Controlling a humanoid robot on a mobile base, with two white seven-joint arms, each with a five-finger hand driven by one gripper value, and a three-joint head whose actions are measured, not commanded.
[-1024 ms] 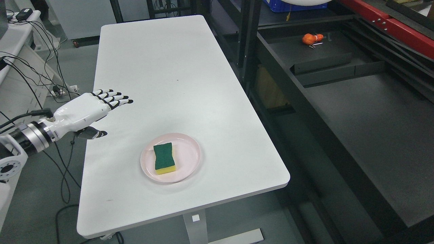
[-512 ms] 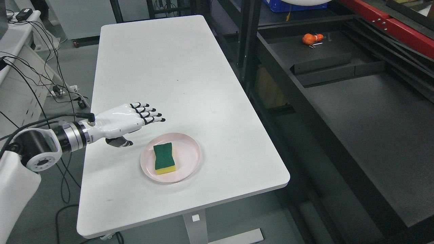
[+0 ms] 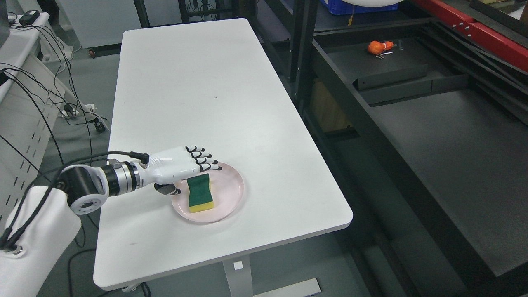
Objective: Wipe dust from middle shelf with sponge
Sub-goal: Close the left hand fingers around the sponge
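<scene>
A sponge [image 3: 201, 193] with a green scouring top and a yellow body lies on a pink plate [image 3: 231, 194] near the front of the white table [image 3: 198, 95]. My left hand [image 3: 192, 175] reaches in from the left and hovers over the plate's left rim, just beside and above the sponge's far end. Its fingers [image 3: 206, 161] are stretched out flat and the thumb hangs below, holding nothing. The dark shelf [image 3: 453, 140] runs along the right side. My right hand does not show.
An orange object [image 3: 379, 46] with small metal parts lies on a dark box at the back of the shelf. Black shelf posts [image 3: 303, 53] stand between table and shelf. Cables [image 3: 49, 103] trail over the floor on the left.
My left hand has travelled right and toward the front of the table, from the table's left edge to the plate's left rim beside the sponge. Fingers stayed spread. Sponge and plate have not moved.
</scene>
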